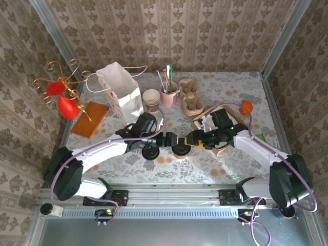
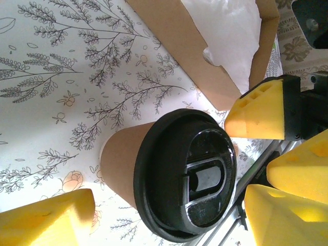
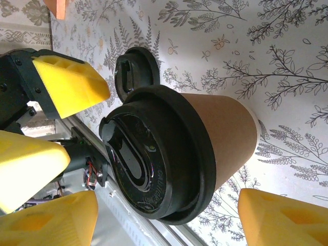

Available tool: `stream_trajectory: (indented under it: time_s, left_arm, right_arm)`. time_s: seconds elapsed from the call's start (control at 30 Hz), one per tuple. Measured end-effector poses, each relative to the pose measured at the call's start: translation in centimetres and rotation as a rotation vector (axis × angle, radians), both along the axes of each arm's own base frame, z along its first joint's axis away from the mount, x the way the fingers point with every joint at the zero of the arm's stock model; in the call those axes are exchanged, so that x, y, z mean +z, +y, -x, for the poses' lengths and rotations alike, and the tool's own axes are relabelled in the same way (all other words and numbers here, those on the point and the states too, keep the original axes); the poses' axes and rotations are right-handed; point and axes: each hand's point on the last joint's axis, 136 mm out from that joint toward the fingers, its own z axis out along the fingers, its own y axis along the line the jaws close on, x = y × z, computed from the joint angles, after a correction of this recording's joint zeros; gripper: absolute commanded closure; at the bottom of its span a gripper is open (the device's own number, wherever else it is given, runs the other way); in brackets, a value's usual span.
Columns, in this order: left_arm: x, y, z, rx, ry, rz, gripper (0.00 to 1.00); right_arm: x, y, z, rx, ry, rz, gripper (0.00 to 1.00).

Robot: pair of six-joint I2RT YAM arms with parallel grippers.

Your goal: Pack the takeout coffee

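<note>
Lidded takeout coffee (image 1: pixel 180 149) stands upright at the front centre of the desk (image 1: pixel 233 171). The left fingers (image 2: pixel 46 220) and right fingers (image 3: pixel 287 220) both straddle it, released and equally near. The white paper bag (image 1: pixel 123 92) waits beyond, leftward.

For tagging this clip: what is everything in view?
Small paper cup with round plastic lid: one, beige and black, centre.
Flat plastic lid disc: one, black, left of it.
Paper bag: one, white, far left.
Lidless paper cups: one stack, beige, beside bag.
Cup holding sticks: one, pink, far centre.
Open cardboard box: one, brown, centre right.
Slim vase: one, red, left edge.
Left claw: one, yellow, open astride the cup.
Right claw: one, yellow, open opposite.
</note>
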Motion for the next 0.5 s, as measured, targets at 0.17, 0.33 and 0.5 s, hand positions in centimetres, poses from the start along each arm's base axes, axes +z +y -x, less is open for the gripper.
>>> stream_trajectory:
  time_s: [0.17,0.33,0.5]
  left_arm:
    - [-1.5,0.5,0.6,0.012,0.032,-0.013,0.32]
    - [-1.9,0.6,0.7,0.017,0.039,-0.007,0.39]
    - [-2.2,0.4,0.7,0.017,0.042,0.01,0.44]
  right_arm:
    - [-0.7,0.1,0.1,0.009,0.02,0.009,0.42]
    - [-1.5,0.1,0.1,0.011,0.044,0.022,0.51]
    - [-1.9,0.1,0.0,0.012,0.049,0.024,0.55]
